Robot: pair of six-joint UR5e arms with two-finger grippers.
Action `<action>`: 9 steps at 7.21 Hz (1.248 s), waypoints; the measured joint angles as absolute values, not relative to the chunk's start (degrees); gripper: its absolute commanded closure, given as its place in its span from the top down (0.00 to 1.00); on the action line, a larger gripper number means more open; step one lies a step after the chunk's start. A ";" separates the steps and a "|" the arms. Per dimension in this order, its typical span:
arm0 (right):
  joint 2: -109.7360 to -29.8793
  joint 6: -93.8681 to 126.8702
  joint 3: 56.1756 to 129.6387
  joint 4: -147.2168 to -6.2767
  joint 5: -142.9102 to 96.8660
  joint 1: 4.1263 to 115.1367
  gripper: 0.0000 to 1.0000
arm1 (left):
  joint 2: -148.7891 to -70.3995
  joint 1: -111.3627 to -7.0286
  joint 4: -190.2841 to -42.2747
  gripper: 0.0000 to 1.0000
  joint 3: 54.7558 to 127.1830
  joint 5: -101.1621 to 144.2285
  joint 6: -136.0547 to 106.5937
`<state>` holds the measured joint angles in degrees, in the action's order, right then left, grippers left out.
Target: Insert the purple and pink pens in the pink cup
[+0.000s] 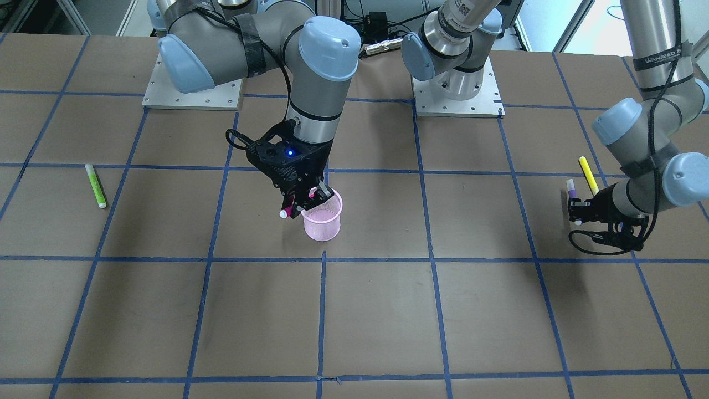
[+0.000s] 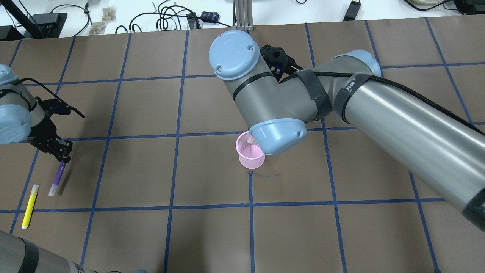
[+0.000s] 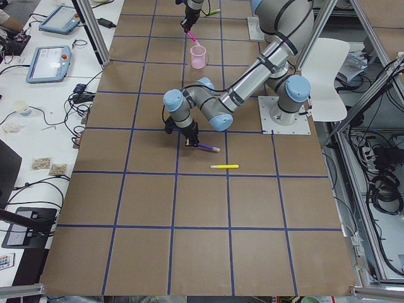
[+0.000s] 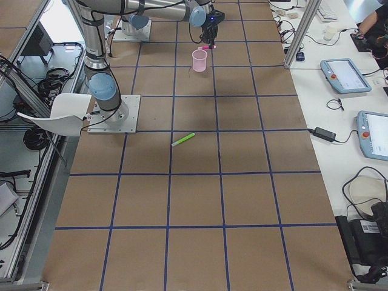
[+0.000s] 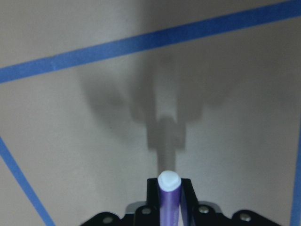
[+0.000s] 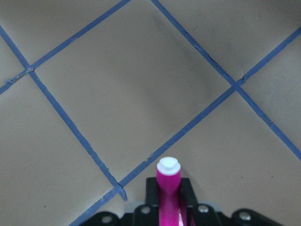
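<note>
The pink mesh cup (image 1: 323, 220) stands upright near the table's middle, also in the overhead view (image 2: 250, 155). My right gripper (image 1: 303, 203) is shut on the pink pen (image 1: 290, 207) and holds it tilted at the cup's rim, one end over the cup's mouth (image 2: 250, 139). The pink pen also shows in the right wrist view (image 6: 168, 188). My left gripper (image 2: 62, 151) is shut on the purple pen (image 2: 57, 177), held slanted low over the table at the robot's far left. The purple pen also shows in the left wrist view (image 5: 168, 197).
A yellow pen (image 2: 29, 206) lies on the table close beside the purple pen. A green pen (image 1: 95, 185) lies far out on the robot's right side. Blue tape lines grid the brown table. The two arm bases (image 1: 457, 88) stand at the robot's edge.
</note>
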<state>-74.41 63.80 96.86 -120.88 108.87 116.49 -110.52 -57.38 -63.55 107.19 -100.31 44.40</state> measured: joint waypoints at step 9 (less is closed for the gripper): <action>-74.15 57.55 105.29 -136.55 114.56 118.98 1.00 | -104.44 -60.89 -67.70 0.00 107.19 -90.13 45.69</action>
